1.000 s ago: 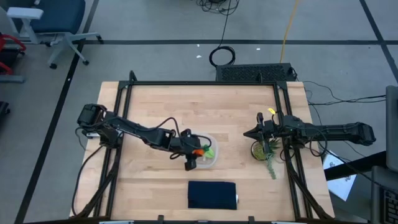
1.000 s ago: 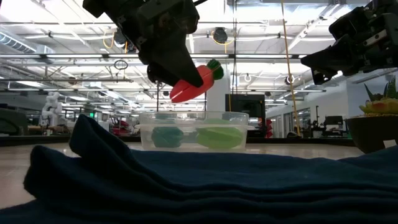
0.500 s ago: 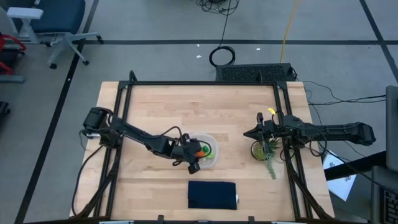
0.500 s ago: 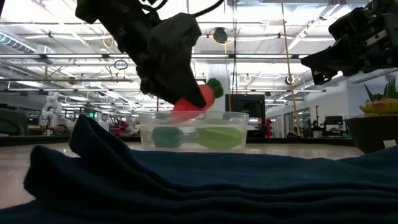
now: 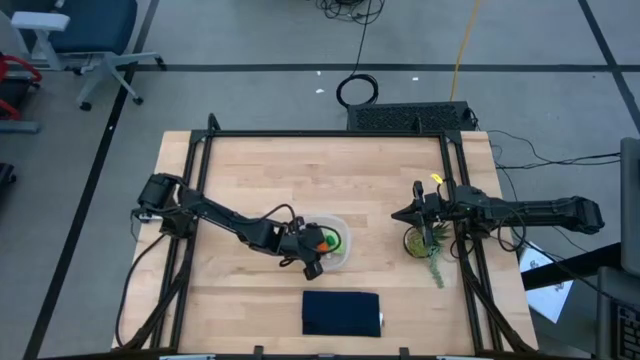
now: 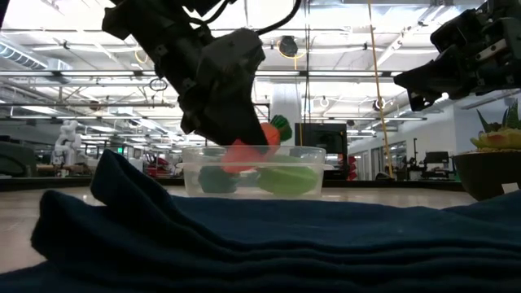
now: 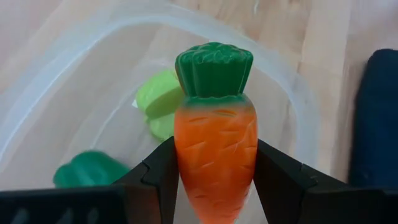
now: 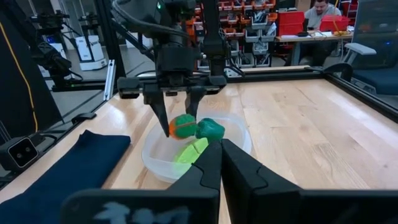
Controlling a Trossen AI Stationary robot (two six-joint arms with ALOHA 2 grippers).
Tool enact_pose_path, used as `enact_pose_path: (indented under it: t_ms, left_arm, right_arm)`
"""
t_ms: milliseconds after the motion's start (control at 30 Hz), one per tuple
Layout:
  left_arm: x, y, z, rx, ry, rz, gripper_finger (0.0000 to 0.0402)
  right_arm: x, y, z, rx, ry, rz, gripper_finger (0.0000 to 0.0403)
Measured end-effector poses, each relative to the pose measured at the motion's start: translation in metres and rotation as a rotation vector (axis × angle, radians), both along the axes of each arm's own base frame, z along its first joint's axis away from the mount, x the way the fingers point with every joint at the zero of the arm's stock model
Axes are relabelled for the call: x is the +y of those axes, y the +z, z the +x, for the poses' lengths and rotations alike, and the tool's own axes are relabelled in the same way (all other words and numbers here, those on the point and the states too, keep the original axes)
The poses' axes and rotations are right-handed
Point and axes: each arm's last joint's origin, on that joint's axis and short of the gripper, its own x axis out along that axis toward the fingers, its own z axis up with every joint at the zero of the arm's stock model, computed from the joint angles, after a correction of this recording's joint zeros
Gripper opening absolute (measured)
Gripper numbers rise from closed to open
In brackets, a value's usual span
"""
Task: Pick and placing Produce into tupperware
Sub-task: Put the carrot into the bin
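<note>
My left gripper [image 5: 316, 243] is over the clear rounded-square tupperware [image 5: 338, 256] and shut on the orange carrot [image 7: 216, 168]. The carrot's tip dips inside the tupperware [image 6: 309, 156] and its green top [image 6: 281, 128] stands above the rim. The dark green round piece [image 7: 87, 175] and the light leafy piece [image 7: 163, 102] lie on the tupperware's floor. My right gripper [image 5: 395, 214] waits shut by the table's right side, above the wood. My left gripper pinches the carrot's orange body [image 7: 184, 171] between its two fingers, one on each side, toward the pointed end. The fingers [image 8: 163, 115] come from above, slanting down. The carrot is tilted, tip lowest and leafy top highest; whether the tip touches the floor I cannot tell.
A dark navy cloth [image 5: 341, 313] lies near the table's near edge, in front of the tupperware. A spiky potted plant [image 5: 421, 244] stands at the right edge beside my right arm. Black frame rails [image 5: 200, 180] run along the table's sides. A person sits far off in the room [image 8: 321, 9].
My left gripper has gone down toward the tupperware, still shut on the carrot. The carrot, a second ago held clear above the rim, now has its pointed half below the rim. It stays tilted with the green top uppermost.
</note>
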Motion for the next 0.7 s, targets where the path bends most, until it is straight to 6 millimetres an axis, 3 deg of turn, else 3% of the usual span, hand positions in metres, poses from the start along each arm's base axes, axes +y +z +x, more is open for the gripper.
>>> enact_pose_path:
  t_ms: [433, 700]
  left_arm:
    - [0.003, -0.006, -0.007, 0.122, -0.200, 0.152, 0.0165]
    - [0.014, -0.006, -0.004, 0.135, -0.331, 0.098, 0.0166]
  right_arm:
    - [0.000, 0.000, 0.000, 0.002, 0.001, -0.004, 0.0000]
    - [0.000, 0.000, 0.000, 0.002, 0.001, -0.004, 0.0000]
